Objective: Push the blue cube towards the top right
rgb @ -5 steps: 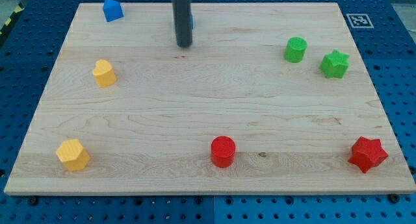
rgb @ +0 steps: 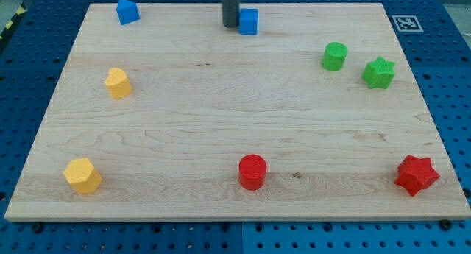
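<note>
A blue cube (rgb: 249, 21) sits near the top edge of the wooden board (rgb: 221, 114), a little right of centre. My tip (rgb: 230, 26) is at the cube's left side, touching or almost touching it. The dark rod rises straight out of the view's top.
Another blue block (rgb: 127, 11) lies at the top left. A green cylinder (rgb: 334, 56) and a green star (rgb: 378, 72) are at the right. Two yellow blocks (rgb: 117, 82) (rgb: 82, 175) are at the left. A red cylinder (rgb: 252, 171) and a red star (rgb: 416, 174) lie along the bottom.
My tip has moved up and to the right. The blue cube, mostly hidden behind the rod before, now shows to the right of the tip, shifted right.
</note>
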Tool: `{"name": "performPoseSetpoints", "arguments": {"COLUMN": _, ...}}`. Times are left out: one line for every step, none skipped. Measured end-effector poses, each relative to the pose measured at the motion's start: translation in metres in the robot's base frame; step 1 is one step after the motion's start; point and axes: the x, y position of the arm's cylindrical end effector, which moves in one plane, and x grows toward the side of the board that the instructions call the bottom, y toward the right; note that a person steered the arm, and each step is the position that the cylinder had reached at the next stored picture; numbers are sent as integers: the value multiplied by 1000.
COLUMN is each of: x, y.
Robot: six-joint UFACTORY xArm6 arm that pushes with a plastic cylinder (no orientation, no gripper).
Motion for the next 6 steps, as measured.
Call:
{"name": "performPoseSetpoints", "arguments": {"x": 3, "y": 31}}
{"name": "performPoseSetpoints", "arguments": {"x": 6, "y": 58}}
{"name": "performPoseSetpoints", "arguments": {"x": 15, "y": 79}}
{"name": "performPoseSetpoints", "arguments": {"x": 38, "y": 92}}
{"name": "performPoseSetpoints", "arguments": {"x": 39, "y": 108}}
{"name": "performPoseSetpoints", "arguments": {"x": 29, "y": 128}}
